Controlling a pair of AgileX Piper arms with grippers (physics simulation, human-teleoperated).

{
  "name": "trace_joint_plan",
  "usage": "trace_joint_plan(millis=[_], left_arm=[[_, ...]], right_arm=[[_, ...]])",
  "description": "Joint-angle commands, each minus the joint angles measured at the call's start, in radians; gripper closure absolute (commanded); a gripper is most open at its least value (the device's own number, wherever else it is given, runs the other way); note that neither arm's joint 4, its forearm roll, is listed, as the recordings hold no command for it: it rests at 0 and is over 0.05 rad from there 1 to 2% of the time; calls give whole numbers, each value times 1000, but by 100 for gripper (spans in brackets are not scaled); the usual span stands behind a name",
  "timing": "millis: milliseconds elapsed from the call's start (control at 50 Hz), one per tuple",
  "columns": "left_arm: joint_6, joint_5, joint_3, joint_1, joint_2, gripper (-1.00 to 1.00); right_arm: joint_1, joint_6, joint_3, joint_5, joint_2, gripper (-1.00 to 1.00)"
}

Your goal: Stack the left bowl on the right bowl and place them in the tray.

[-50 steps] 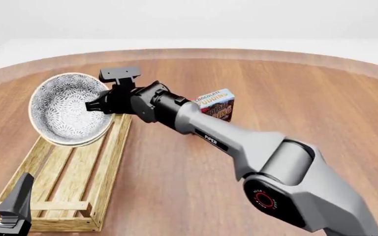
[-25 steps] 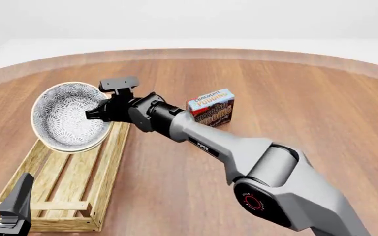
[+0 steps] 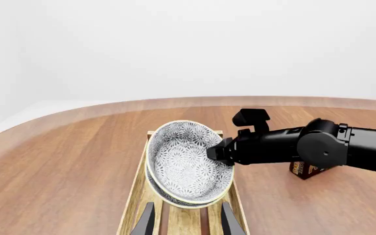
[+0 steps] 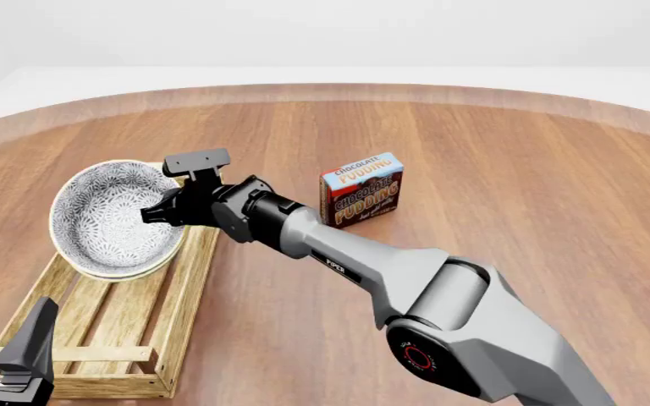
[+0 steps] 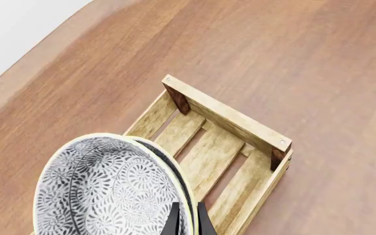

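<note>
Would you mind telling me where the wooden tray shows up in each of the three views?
Front view: the tray lies at lower left, running toward the camera, under the stacked bowls.
Left wrist view: tray at bottom centre, beneath the bowls.
Right wrist view: tray in the middle, one end rail plain.
Shared landmark: the patterned bowls pinched by the right claw.

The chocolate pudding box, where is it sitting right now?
In the front view the chocolate pudding box stands upright on the wooden table near the middle, right of the tray and just beyond the right arm, touching neither.

Bright, even, sharp simulator render
</note>
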Motion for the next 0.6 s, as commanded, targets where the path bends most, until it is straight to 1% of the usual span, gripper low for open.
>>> trace_joint_plan(millis=[20, 240, 380, 600], left_arm=[[0, 0, 0, 0, 0, -100], [0, 0, 0, 0, 0, -100], [0, 0, 0, 0, 0, -100], [0, 0, 0, 0, 0, -100]], right_arm=[[9, 5, -24, 0, 15, 100], [21, 9, -4, -13, 19, 100], [22, 7, -14, -7, 34, 100], [25, -19, -50, 22, 68, 100]])
